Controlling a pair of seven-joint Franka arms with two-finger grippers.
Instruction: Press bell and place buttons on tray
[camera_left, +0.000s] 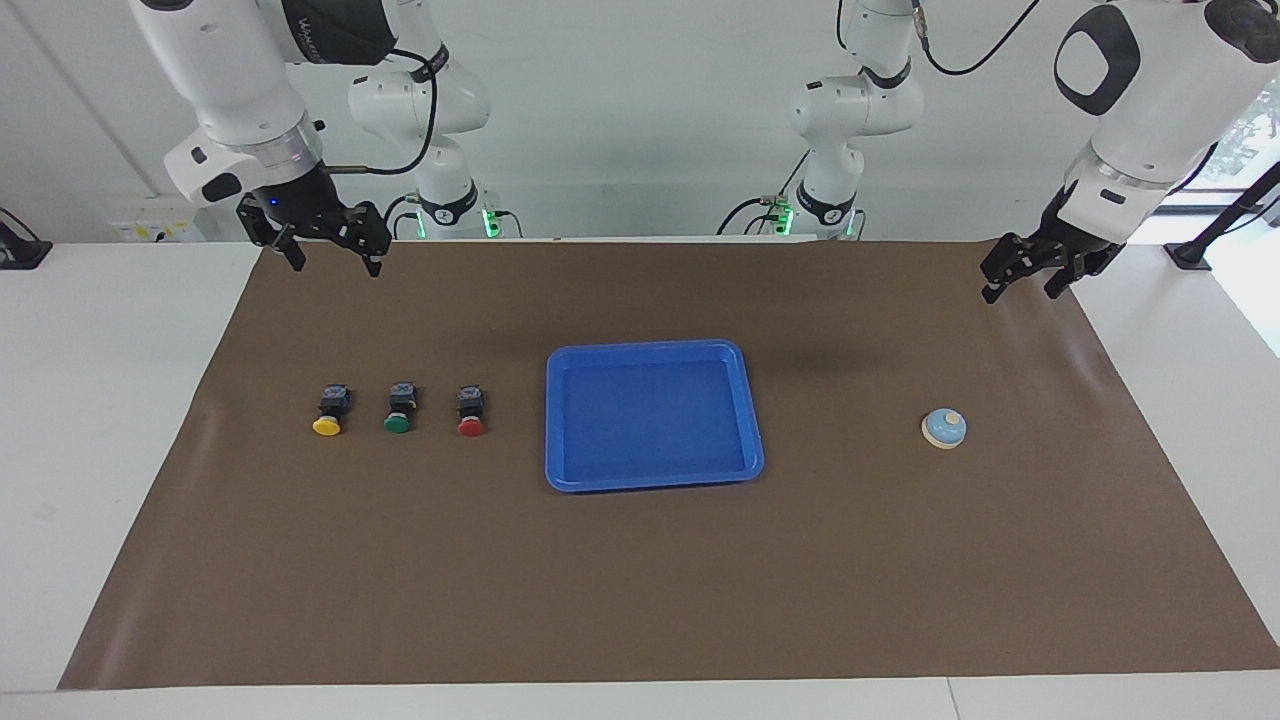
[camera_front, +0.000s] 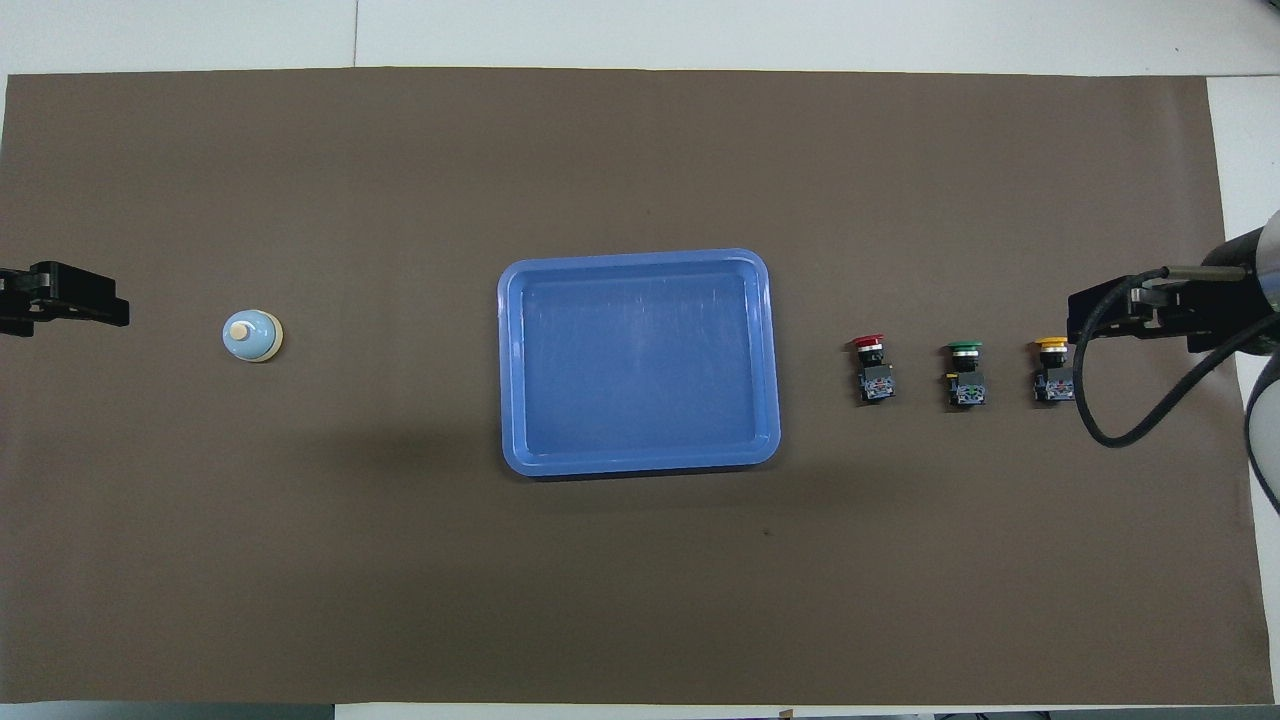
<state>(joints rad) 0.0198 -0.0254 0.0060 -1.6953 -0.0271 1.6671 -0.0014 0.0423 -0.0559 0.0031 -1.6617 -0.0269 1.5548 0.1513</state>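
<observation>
Above the right arm's end of the table (camera_left: 100, 400), the right end effector (camera_left: 335, 265) hangs in the air with its two fingertips spread wide and nothing between them. Above the left arm's end, the left end effector (camera_left: 1019, 294) also hangs clear of everything; its fingertips stand apart, a little less widely, and it too is empty.

Farther out, everything for the task sits in one line along the middle of the brown mat (camera_left: 640, 580). Toward the right arm's end lie the three push-buttons, close together but not touching: the yellow button (camera_left: 330, 412) closest to that end, then the green button (camera_left: 399, 408), then the red button (camera_left: 470, 410), which is the one beside the tray. Each lies on its side, with its long axis running straight away from the robots, black body toward them and coloured cap pointing away. The blue tray (camera_left: 650, 346) lies flat at the centre of the mat, its slightly longer side running along the table's length, and it holds nothing. Toward the left arm's end, well apart from the tray, the bell (camera_left: 944, 428) stands upright with its pale knob on top.

By my reading the task is at its very start. No end effector is near the bell, so the press looks not yet done, and all three buttons are left to move onto the tray.
</observation>
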